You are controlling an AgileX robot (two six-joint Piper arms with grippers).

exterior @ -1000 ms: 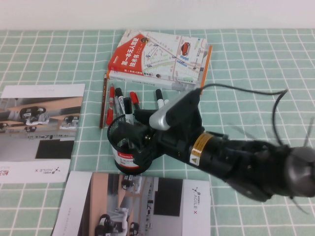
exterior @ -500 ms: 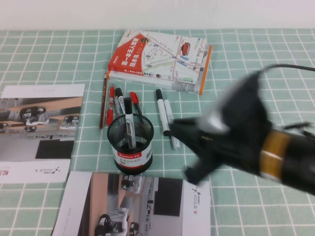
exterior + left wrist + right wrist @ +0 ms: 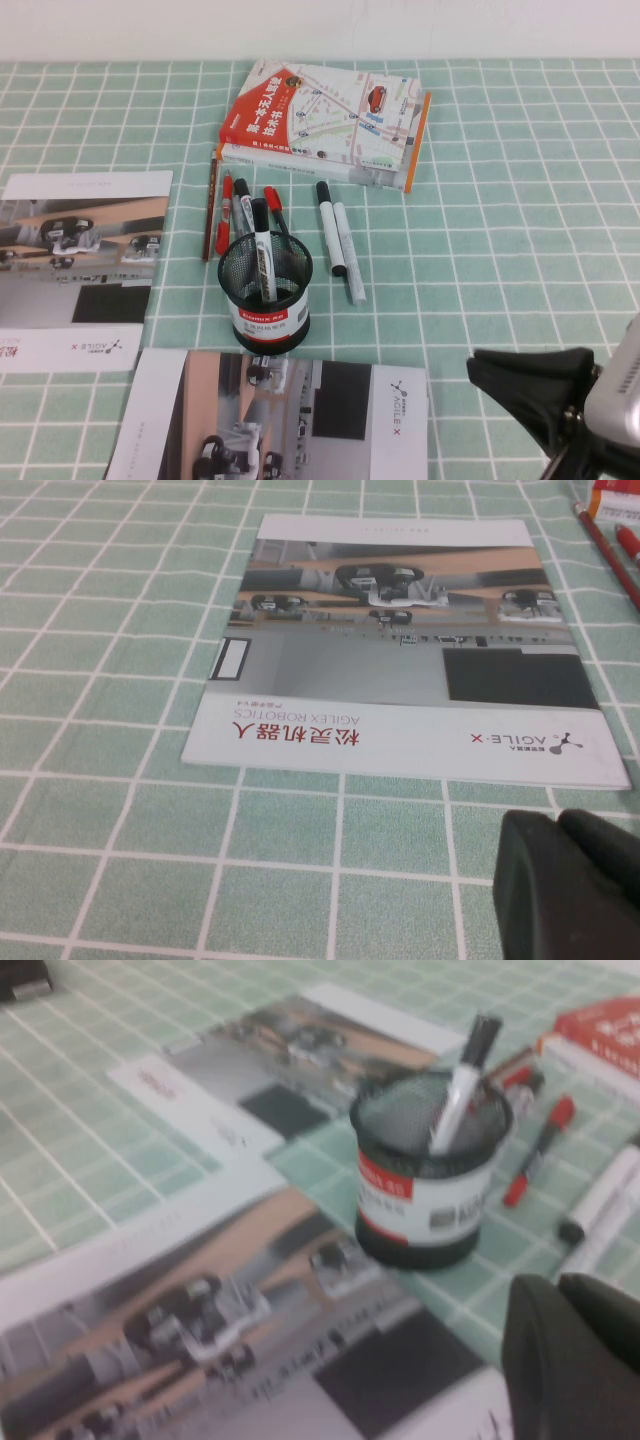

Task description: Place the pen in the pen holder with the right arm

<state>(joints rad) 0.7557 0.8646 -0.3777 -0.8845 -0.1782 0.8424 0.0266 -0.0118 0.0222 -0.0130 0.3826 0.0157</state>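
The pen (image 3: 262,250), white with a black cap, stands tilted inside the black mesh pen holder (image 3: 266,310), cap up. The right wrist view also shows the pen (image 3: 462,1082) in the pen holder (image 3: 425,1200). My right gripper (image 3: 480,368) is shut and empty at the near right corner of the table, well apart from the holder; its closed fingers (image 3: 560,1360) show in the right wrist view. My left gripper (image 3: 555,822) is shut and empty, low over the tablecloth beside a brochure (image 3: 400,660).
Behind the holder lie red-capped markers (image 3: 225,215), a pencil (image 3: 210,205) and two white markers (image 3: 340,240). A red and white book (image 3: 325,115) lies at the back. Brochures lie at the left (image 3: 80,270) and at the front (image 3: 280,420).
My right arm has drawn back from the pen holder to the near right corner and its gripper has shut. The pen stays standing in the holder.
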